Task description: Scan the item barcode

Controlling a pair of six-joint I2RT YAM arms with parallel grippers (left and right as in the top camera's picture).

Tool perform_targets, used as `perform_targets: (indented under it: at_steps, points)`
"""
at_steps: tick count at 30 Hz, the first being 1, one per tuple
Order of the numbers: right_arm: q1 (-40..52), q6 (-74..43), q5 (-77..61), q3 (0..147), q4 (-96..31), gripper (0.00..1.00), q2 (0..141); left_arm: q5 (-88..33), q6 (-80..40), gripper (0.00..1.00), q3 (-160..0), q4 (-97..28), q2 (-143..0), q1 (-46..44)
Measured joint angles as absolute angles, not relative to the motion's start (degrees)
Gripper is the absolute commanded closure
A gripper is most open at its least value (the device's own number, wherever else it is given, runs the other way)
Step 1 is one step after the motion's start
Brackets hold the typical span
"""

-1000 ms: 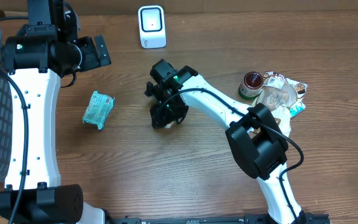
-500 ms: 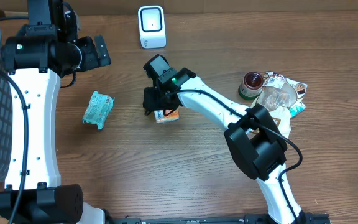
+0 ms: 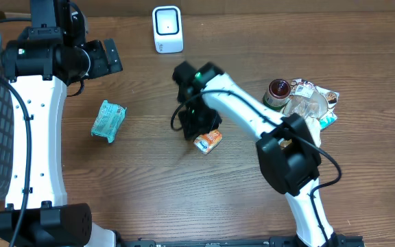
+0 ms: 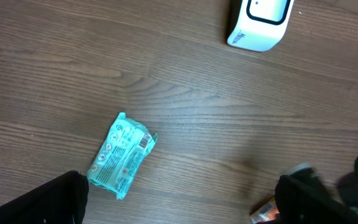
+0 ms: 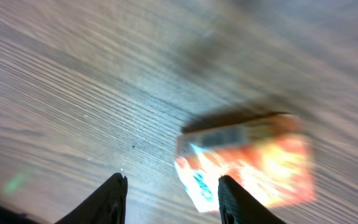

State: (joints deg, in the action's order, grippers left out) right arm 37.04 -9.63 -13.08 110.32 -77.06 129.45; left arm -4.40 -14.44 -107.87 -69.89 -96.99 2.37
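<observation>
The orange packet (image 3: 208, 141) lies on the table (image 3: 149, 192), just beside the right gripper (image 3: 196, 125) but outside its fingers (image 5: 112, 196), which stand apart and hold nothing. The white scanner (image 3: 167, 29) is well apart from the packet. The left gripper (image 3: 112, 57) is spread wide, empty.

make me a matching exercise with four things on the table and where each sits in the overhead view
Things:
1 white scanner
2 teal packet
3 orange box
4 red-lidded jar

Places:
a rightmost of the four
b centre, beside the right end effector
c top of the view, middle
d left of centre

Pairs: 1-c, 2-d, 3-b, 4-a
</observation>
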Motion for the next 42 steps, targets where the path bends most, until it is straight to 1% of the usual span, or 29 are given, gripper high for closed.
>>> perform_targets:
  at_steps: [2,6,7,8,9,12,16,21,24,29,32,33,36,37,39,42]
  points:
    - [34.6,-10.7,-13.1,113.5,-80.2,0.66,127.5,-4.4,-14.4,0.01,-107.9,-69.9,-97.0,2.4]
    - [31.2,-16.8,-11.2,114.7,-86.2,0.67,122.9,-4.4,-14.4,0.01,-107.9,-69.9,-97.0,2.4]
    - [30.7,-18.0,-10.4,114.7,-87.4,0.72,122.3,-4.4,-14.4,0.00,-107.9,-69.9,-97.0,2.4]
    - [29.6,-20.5,-8.7,114.8,-89.5,0.82,121.2,-4.4,-14.4,0.00,-107.9,-69.9,-97.0,2.4]
    - [28.6,-22.2,-6.8,114.6,-90.1,0.89,120.7,-4.4,-14.4,0.00,-107.9,-69.9,-97.0,2.4]
    - [27.8,-24.8,-4.5,111.6,-88.9,0.96,120.5,-4.4,-14.4,0.00,-107.9,-69.9,-97.0,2.4]
    - [28.7,-27.9,-3.6,100.7,-81.8,0.96,120.5,-4.4,-14.4,0.00,-107.9,-69.9,-97.0,2.4]
    - [29.3,-29.6,-5.2,91.5,-71.8,0.96,120.6,-4.4,-14.4,0.00,-107.9,-69.9,-97.0,2.4]
    - [29.6,-29.3,-7.8,89.6,-65.5,0.96,120.6,-4.4,-14.4,0.00,-107.9,-69.9,-97.0,2.4]
    - [31.6,-25.0,-13.6,89.1,-52.9,0.96,120.6,-4.4,-14.4,0.00,-107.9,-69.9,-97.0,2.4]
    - [32.9,-23.1,-16.0,89.2,-48.3,0.89,120.6,-4.4,-14.4,0.00,-107.9,-69.9,-97.0,2.4]
    - [33.2,-22.0,-16.6,89.2,-47.6,0.82,120.6,-4.4,-14.4,0.01,-107.9,-69.9,-97.0,2.4]
    - [33.1,-20.1,-17.8,89.3,-48.9,0.72,120.6,-4.4,-14.4,0.01,-107.9,-69.9,-97.0,2.4]
    - [32.8,-19.7,-18.0,89.7,-51.1,0.67,120.6,-4.4,-14.4,0.00,-107.9,-69.9,-97.0,2.4]
    - [31.4,-19.1,-18.3,91.8,-56.2,0.62,120.6,-4.4,-14.4,0.00,-107.9,-69.9,-97.0,2.4]
    - [28.5,-18.1,-18.6,97.5,-64.8,0.48,120.6,-4.4,-14.4,0.00,-107.9,-69.9,-97.0,2.4]
